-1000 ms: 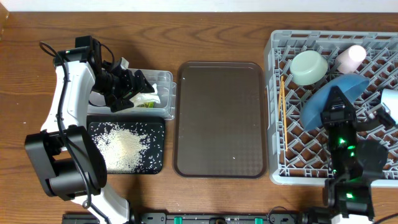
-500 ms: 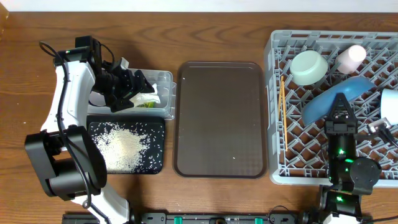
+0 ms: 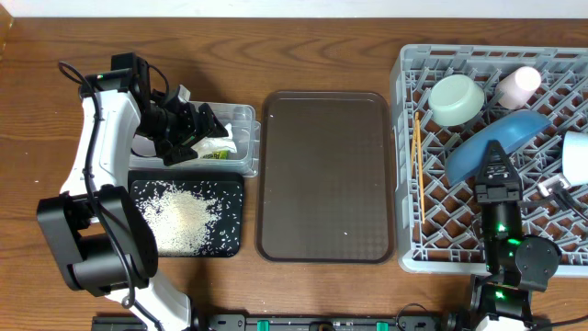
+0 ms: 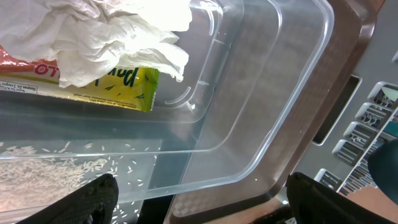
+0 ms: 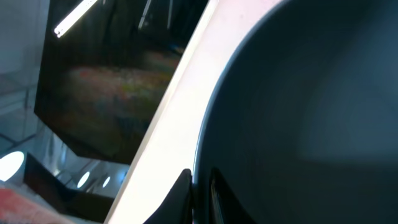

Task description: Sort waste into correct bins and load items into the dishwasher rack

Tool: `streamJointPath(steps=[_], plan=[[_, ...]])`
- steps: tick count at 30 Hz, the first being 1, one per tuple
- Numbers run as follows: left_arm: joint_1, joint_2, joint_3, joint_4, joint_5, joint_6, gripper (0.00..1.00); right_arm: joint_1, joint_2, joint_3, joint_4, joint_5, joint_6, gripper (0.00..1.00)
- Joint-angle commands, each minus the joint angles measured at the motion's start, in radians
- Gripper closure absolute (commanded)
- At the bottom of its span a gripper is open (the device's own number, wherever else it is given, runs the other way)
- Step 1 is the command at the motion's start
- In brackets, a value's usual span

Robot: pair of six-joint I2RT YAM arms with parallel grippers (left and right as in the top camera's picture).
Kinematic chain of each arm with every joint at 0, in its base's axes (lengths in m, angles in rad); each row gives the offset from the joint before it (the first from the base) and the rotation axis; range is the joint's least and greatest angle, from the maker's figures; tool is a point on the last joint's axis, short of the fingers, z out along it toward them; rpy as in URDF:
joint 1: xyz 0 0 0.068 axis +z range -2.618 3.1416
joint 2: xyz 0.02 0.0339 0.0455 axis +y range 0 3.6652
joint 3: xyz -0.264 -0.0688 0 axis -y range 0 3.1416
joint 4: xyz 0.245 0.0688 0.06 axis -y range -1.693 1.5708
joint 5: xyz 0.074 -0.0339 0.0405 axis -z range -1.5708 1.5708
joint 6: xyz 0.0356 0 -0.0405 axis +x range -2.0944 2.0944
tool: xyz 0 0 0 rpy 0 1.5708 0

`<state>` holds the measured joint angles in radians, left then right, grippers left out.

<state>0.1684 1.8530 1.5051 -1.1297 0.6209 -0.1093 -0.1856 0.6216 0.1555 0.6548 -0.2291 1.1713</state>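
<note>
Blue plate-bowl (image 3: 528, 129): it is held tilted above the dishwasher rack (image 3: 404, 248), its low end toward the rack's middle. The right gripper (image 3: 497, 147) is on it from the near side. In the right wrist view the jaws stand close together, with only a thin gap, against a pale edge and a dark curved surface that I take to be the plate's rim. They pinch it.

In the rack:
- mint-green bowl (image 3: 457, 99) and pinkish cup (image 3: 517, 85) along the far side
- white cup (image 3: 577, 152) at the right edge
- chopsticks (image 3: 416, 156) along the left wall

The brown serving tray (image 3: 326, 175) beside the rack holds nothing of note.

Left gripper (image 3: 184, 133): spread wide and holding nothing, hanging over the clear tub (image 3: 243, 115). The tissue (image 4: 118, 37) and wrapper (image 4: 118, 84) lie inside the tub, tissue on top. The rice (image 3: 179, 216) is heaped in the black tray (image 3: 234, 184), which touches the tub's near wall.

Judgement: the waste looks sorted and the dishes are all in the rack but the blue one, still held above it. The step in hand is seating the plate between the pegs. The next move calls for the plate to rest steady on its edge before the right jaws part. The gripper should then lift straight out, so it does not knock the white cup just beside it.
</note>
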Motion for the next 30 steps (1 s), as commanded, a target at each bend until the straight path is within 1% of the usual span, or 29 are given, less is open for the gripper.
streamJointPath(steps=[1, 7, 10, 13, 16, 19, 26, 30], plan=[[0.003, -0.013, 0.018, -0.01, -0.013, -0.012, 0.11, -0.004, 0.0, -0.008, 0.0, -0.044, 0.02, 0.93], [0.003, -0.013, 0.018, -0.01, -0.013, -0.012, 0.1, -0.004, 0.0, -0.008, 0.001, -0.049, 0.042, 0.99], [0.003, -0.013, 0.018, -0.01, -0.013, -0.012, 0.11, -0.006, 0.0, -0.008, 0.013, -0.039, 0.04, 0.99], [0.003, -0.013, 0.018, -0.01, -0.013, -0.012, 0.1, -0.018, 0.0, -0.008, 0.062, -0.027, 0.04, 0.99], [0.003, -0.013, 0.018, -0.01, -0.013, -0.012, 0.1, -0.031, 0.0, -0.008, 0.124, -0.01, 0.064, 0.99], [0.003, -0.013, 0.018, -0.01, -0.013, -0.012, 0.11, -0.04, 0.0, -0.008, 0.141, 0.001, 0.1, 0.99], [0.003, -0.013, 0.018, -0.01, -0.013, -0.012, 0.11, -0.049, 0.0, -0.011, 0.076, 0.005, 0.085, 0.99], [0.003, -0.013, 0.018, -0.01, -0.013, -0.012, 0.11, -0.049, 0.0, -0.027, 0.165, 0.014, 0.043, 0.99]])
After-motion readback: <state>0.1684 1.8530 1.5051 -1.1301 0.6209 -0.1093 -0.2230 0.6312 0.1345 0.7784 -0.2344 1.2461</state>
